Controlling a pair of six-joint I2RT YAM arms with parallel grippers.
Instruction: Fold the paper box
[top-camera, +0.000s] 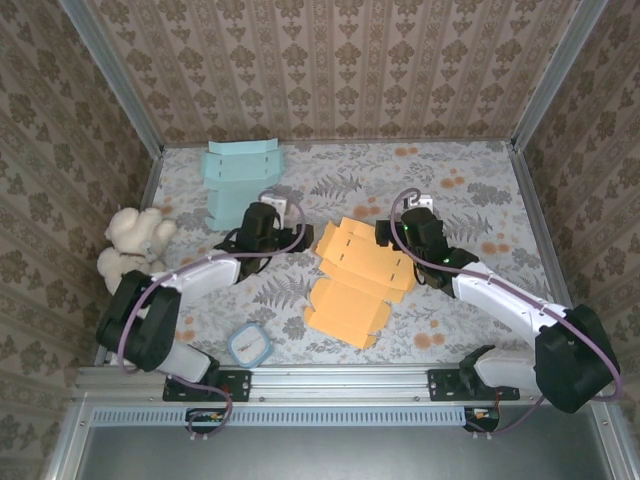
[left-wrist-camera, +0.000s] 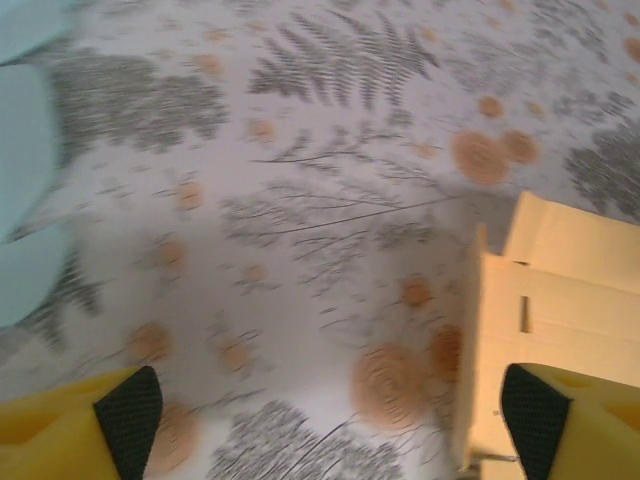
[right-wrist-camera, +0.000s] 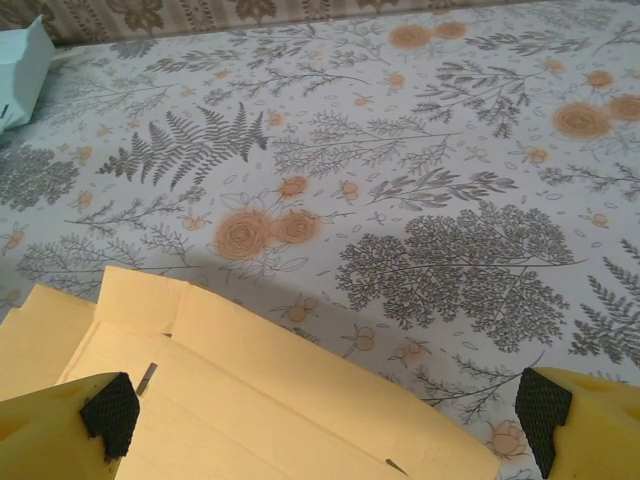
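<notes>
The flat orange paper box (top-camera: 355, 280) lies unfolded in the middle of the table, its flaps spread out. My left gripper (top-camera: 270, 218) hovers just left of the box's upper corner. In the left wrist view it (left-wrist-camera: 333, 420) is open, with the box's raised edge (left-wrist-camera: 560, 310) just inside the right fingertip (left-wrist-camera: 535, 415). My right gripper (top-camera: 392, 234) is at the box's upper right corner. It (right-wrist-camera: 328, 415) is open over the box's flap (right-wrist-camera: 250, 400), gripping nothing.
A light blue flat paper box (top-camera: 243, 180) lies at the back left, its edge (left-wrist-camera: 25, 200) showing in the left wrist view. A cream plush toy (top-camera: 130, 245) sits at the left edge. A small blue-rimmed object (top-camera: 249, 345) lies near the front.
</notes>
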